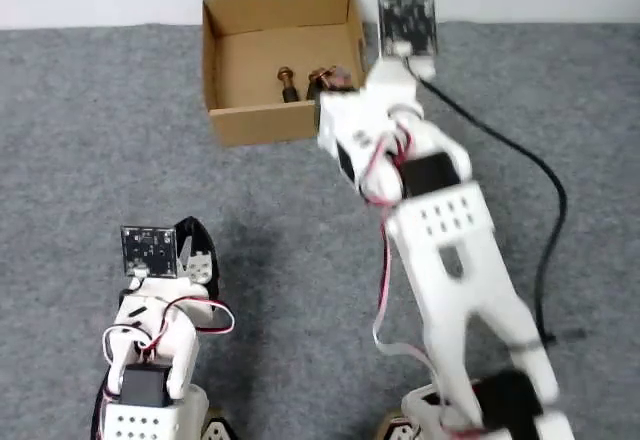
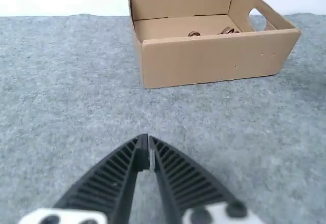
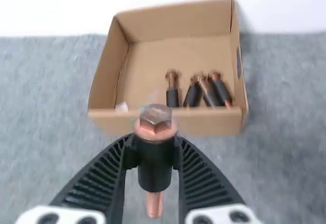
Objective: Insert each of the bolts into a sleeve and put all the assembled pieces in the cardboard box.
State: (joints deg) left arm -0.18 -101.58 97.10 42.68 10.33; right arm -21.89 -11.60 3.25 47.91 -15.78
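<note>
The cardboard box (image 1: 232,122) stands at the back of the grey felt table, and several assembled bolt-and-sleeve pieces (image 3: 196,90) lie inside it against the near wall. My right gripper (image 3: 152,152) is shut on another assembled piece (image 3: 154,150), a copper bolt through a black sleeve, held just in front of the box (image 3: 104,89). In the high view the right arm (image 1: 375,130) stretches to the box's near right corner. My left gripper (image 2: 147,150) rests shut and empty over the felt, well short of the box (image 2: 204,61); it sits at the near left in the high view (image 1: 200,255).
A black cable (image 1: 520,160) runs over the felt to the right of the right arm. Open felt (image 1: 90,140) lies between the left arm and the box. The table's far edge meets a white wall behind the box.
</note>
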